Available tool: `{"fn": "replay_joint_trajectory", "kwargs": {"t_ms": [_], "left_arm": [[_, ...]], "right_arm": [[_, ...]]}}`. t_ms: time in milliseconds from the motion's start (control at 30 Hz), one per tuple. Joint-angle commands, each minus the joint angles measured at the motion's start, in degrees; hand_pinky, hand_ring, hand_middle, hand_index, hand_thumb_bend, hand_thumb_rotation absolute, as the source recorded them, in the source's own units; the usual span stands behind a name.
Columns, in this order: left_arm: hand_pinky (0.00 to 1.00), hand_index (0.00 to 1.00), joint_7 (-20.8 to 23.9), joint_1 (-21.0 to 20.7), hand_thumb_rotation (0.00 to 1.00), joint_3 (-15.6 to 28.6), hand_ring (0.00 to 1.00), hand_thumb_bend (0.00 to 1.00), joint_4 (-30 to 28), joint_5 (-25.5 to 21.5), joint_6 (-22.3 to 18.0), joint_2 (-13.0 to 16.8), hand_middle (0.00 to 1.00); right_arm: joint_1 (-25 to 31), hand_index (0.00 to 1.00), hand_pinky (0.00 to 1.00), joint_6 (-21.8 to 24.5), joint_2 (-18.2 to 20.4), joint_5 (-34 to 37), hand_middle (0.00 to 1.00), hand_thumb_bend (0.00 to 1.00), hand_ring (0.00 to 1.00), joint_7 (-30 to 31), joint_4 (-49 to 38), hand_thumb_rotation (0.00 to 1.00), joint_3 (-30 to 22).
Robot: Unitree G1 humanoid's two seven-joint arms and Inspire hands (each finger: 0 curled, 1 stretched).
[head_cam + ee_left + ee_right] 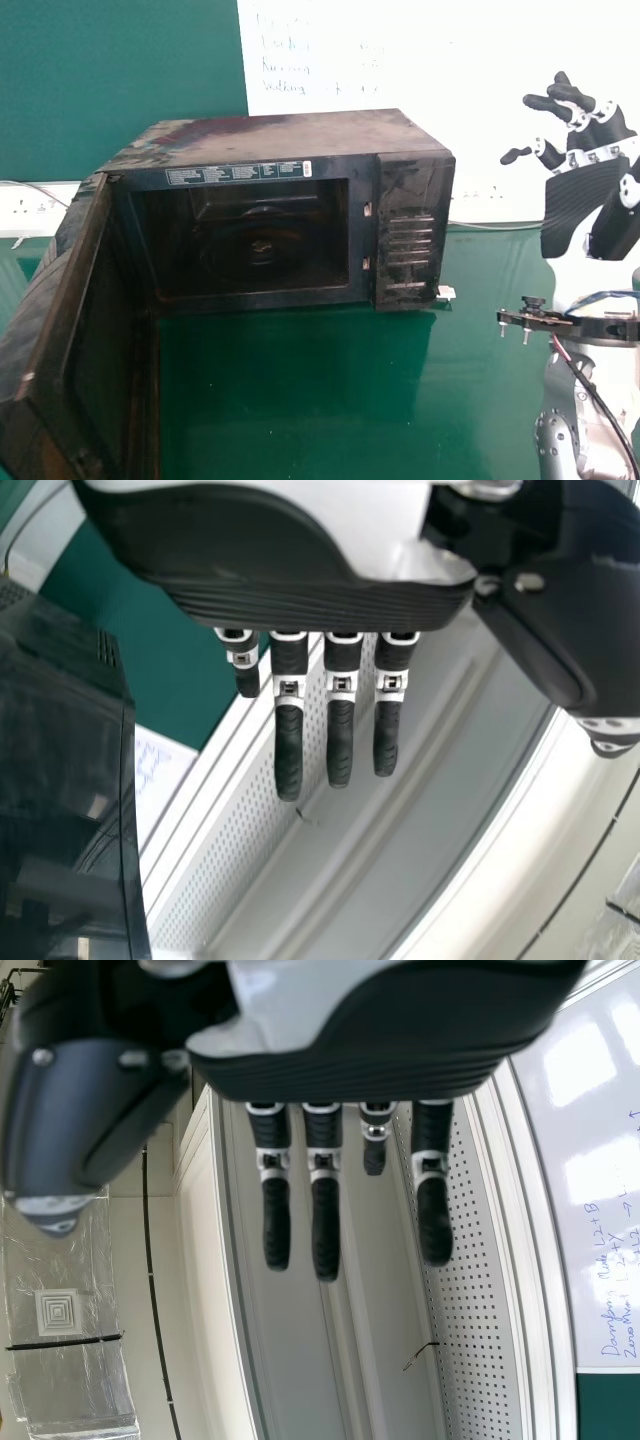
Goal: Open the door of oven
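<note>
Oven (280, 135) in the head view lies to the left of the right hand (585, 200), well apart from it; its door (105, 340) is swung wide on the far side, the long top edge running from the hinge towards the robot. That hand is raised, fingers loosely spread, holding nothing, with the control panel (412, 225) as the oven's nearest part and a whiteboard (440, 60) behind. The left wrist view has the left hand (300, 600) wide and empty, fingers straight; on the side away from its thumb is a dark glossy panel (65, 780), probably part of the oven, so this hand seems nearer the door. In the right wrist view, the right hand's straight fingers point past a perforated strip (470, 1330). Opening looks finished; any withdrawal should keep the left hand off the jutting door.
</note>
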Motion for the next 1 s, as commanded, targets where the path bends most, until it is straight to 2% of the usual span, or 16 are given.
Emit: {"fn": "replay_joint_trajectory", "kwargs": {"t_ms": [0, 133, 367, 500, 667, 767, 867, 967], "left_arm": [[0.33, 0.6, -0.29, -1.16, 0.44, -0.75, 0.45, 0.98, -0.96, -0.92, 0.51, 0.55, 0.56], [0.3, 0.57, 0.22, -1.98, 0.44, -1.26, 0.37, 0.98, -4.66, -1.5, 1.07, -0.25, 0.48], [0.31, 0.55, 0.76, -3.53, 0.47, -2.64, 0.39, 1.0, -9.57, -2.12, -0.25, -1.25, 0.5], [0.27, 0.55, 1.73, -3.3, 0.5, -2.94, 0.35, 1.0, -11.22, -2.38, -0.24, -1.43, 0.47], [0.25, 0.53, 1.54, -2.69, 0.48, -3.24, 0.33, 1.0, -13.23, -2.83, -0.2, -2.21, 0.45], [0.26, 0.55, 0.06, -2.62, 0.48, -3.34, 0.34, 1.0, -13.29, -2.86, -1.08, -2.76, 0.46], [0.29, 0.56, -2.11, -3.47, 0.49, -3.4, 0.37, 1.0, -11.03, -2.94, -1.26, -2.08, 0.49], [0.29, 0.55, -0.87, -4.0, 0.5, -3.38, 0.36, 1.0, -11.01, -2.53, -2.12, -2.5, 0.48]], "right_arm": [[0.26, 0.74, 0.46, -0.1, -0.56, 0.31, 0.71, 1.0, 0.59, 0.24, -0.6, 1.0, -0.23], [0.63, 0.74, 0.46, 0.04, -0.65, 0.38, 0.71, 1.0, 0.59, 0.23, -1.19, 1.0, -0.34], [1.28, 0.74, 0.46, 1.16, -0.69, 0.07, 0.71, 1.0, 0.59, -0.25, -2.64, 1.0, -0.36], [1.6, 0.73, 0.46, 2.16, -0.79, 0.05, 0.71, 1.0, 0.59, -0.64, -3.65, 1.0, -0.4], [1.95, 0.74, 0.46, 2.43, -1.48, 0.56, 0.72, 1.0, 0.6, 0.13, -3.9, 1.0, -0.71], [2.21, 0.74, 0.46, 2.59, -1.87, 0.67, 0.72, 1.0, 0.6, 0.17, -4.16, 1.0, -0.84], [2.49, 0.74, 0.46, 2.66, -1.91, 0.58, 0.72, 1.0, 0.6, 0.14, -4.45, 1.0, -0.63], [2.68, 0.74, 0.46, 2.91, -1.74, 0.2, 0.72, 1.0, 0.6, -0.16, -4.89, 1.0, -0.3]]}}
